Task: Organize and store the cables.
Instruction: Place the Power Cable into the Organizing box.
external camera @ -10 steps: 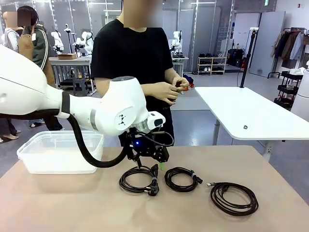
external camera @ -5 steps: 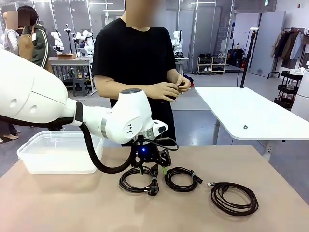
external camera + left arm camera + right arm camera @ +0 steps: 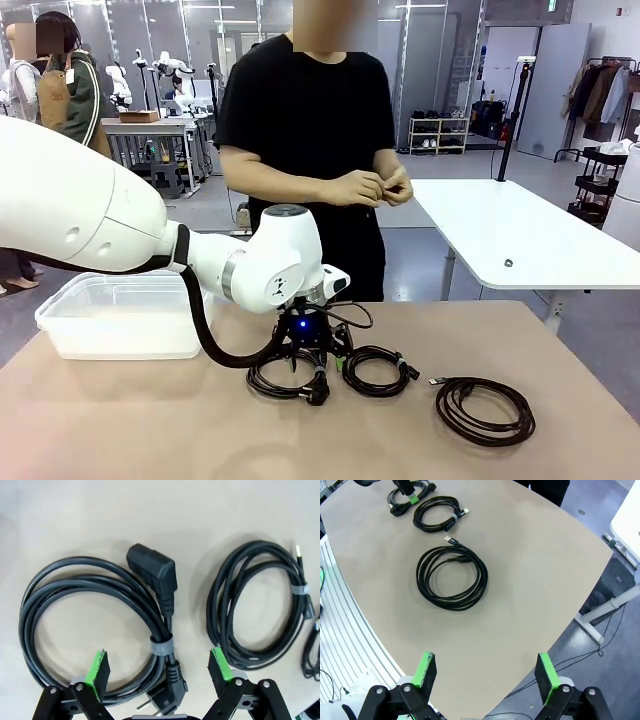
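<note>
Three coiled black cables (image 3: 525, 410) are lying in a row on the worktop (image 3: 150, 420), nearer its far edge. The left tool (image 3: 159, 665) is hanging wide open and empty, straddling the tied side of the leftmost coil (image 3: 30, 625), lower than a second ago. The right tool (image 3: 485, 672) is gaping empty high above the worktop's right edge.

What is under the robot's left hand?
A coiled black power cable with a grey tie lies on the table under the open left hand. The hand partly covers one plug end.
</note>
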### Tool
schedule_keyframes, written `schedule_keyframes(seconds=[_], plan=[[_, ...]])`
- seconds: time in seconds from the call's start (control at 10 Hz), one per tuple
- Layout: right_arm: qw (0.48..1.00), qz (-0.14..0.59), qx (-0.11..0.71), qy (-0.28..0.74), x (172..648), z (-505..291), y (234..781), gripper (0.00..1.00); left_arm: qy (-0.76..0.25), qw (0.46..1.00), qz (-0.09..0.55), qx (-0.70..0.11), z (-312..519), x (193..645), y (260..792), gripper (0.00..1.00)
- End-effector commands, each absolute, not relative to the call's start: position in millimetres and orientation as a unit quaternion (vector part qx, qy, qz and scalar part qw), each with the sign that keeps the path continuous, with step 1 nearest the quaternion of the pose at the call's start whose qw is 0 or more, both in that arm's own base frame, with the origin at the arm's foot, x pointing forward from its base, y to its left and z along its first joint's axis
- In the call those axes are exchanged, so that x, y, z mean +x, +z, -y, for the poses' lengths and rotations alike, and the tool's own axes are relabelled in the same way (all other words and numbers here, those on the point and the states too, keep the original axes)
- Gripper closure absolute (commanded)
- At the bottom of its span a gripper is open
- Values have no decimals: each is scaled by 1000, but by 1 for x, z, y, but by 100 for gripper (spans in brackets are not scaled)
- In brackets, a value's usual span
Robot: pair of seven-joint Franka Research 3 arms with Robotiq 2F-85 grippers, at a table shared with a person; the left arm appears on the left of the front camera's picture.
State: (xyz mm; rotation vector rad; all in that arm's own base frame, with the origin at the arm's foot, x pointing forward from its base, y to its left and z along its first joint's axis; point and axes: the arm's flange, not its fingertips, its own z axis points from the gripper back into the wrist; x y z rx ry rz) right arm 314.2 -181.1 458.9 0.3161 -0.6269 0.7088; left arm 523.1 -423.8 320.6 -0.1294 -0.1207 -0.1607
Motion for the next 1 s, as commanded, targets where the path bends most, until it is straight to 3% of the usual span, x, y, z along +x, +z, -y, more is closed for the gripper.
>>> schedule_keyframes(seconds=[0.0, 0.2, 0.3, 0.6, 0.9], plan=[[879, 302, 155, 333, 316, 180, 461, 0, -63, 993, 88, -50, 430, 531, 316, 0], [879, 302, 155, 333, 316, 180, 461, 0, -58, 994, 83, -29, 431, 538, 309, 0], [879, 302, 155, 333, 316, 180, 461, 0, -61, 995, 82, -22, 431, 537, 308, 12], [879, 302, 155, 333, 316, 180, 461, 0, -58, 995, 84, -11, 428, 536, 306, 100], [879, 302, 155, 333, 316, 180, 461, 0, -49, 996, 73, 6, 428, 532, 311, 97]])
